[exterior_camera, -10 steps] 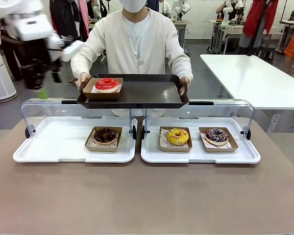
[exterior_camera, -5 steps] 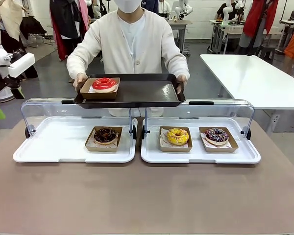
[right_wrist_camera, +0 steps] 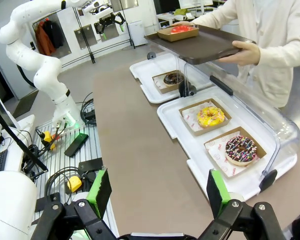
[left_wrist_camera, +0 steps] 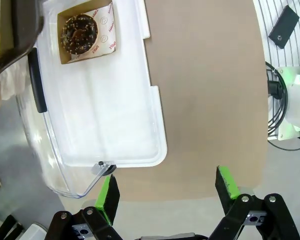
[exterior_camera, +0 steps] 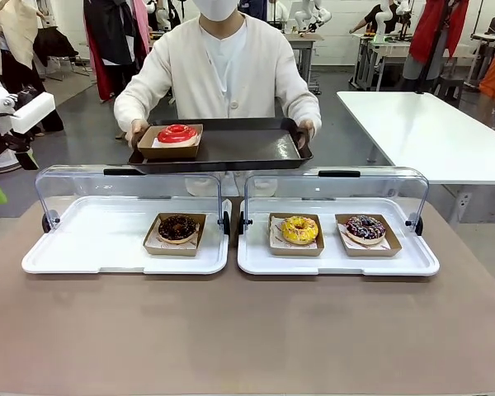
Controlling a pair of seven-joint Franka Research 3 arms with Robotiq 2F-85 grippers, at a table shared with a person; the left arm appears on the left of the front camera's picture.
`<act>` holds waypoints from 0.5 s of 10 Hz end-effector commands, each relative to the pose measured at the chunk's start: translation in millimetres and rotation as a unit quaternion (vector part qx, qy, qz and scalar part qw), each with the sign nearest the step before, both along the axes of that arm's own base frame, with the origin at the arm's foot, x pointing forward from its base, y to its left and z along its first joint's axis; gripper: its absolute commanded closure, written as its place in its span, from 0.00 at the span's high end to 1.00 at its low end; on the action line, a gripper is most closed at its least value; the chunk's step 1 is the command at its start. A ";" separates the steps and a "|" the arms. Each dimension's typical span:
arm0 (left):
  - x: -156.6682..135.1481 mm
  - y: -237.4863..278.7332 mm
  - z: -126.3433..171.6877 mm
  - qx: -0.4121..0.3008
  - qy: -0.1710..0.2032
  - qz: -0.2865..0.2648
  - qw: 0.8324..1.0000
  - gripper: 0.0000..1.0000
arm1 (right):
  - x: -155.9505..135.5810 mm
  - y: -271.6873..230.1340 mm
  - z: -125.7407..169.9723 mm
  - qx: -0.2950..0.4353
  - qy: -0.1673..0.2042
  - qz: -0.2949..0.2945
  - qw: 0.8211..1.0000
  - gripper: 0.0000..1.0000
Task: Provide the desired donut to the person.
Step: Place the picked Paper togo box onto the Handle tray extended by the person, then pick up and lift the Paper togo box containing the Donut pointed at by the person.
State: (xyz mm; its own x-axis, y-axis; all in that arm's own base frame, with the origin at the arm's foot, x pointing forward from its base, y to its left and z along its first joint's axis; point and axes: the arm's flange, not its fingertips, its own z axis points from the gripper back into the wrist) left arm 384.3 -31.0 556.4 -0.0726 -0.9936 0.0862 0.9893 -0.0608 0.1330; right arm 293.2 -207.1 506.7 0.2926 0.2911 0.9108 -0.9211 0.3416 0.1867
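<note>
Front: shows red donut (exterior_camera: 176,134) on dark tray (exterior_camera: 247,148), held by the person (exterior_camera: 223,66) at the far side. Left wrist: shows left hand (left_wrist_camera: 166,184) wide open over the surface (left_wrist_camera: 210,100). Right wrist: shows right hand (right_wrist_camera: 158,187) wide open, well apart from that donut.

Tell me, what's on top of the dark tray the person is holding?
A red donut in a brown cardboard box, at one end of the tray. The rest is bare. The box's walls hide the donut's underside.
</note>
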 end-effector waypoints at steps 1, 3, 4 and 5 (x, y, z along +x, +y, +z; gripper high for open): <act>-0.5 -0.8 1.4 0.001 0.002 -0.001 1.000 1.00 | 0.8 0.0 1.2 0.010 -0.011 0.001 1.000 1.00; -0.5 -0.8 1.4 0.001 0.002 -0.001 1.000 1.00 | 0.8 0.0 1.2 0.010 -0.011 0.001 1.000 1.00; -0.5 -0.8 1.4 0.001 0.002 -0.001 1.000 1.00 | 0.8 0.0 1.2 0.010 -0.011 0.001 1.000 1.00; -0.5 -0.8 1.4 0.001 0.002 -0.001 1.000 1.00 | 0.8 0.0 1.2 0.010 -0.011 0.001 1.000 1.00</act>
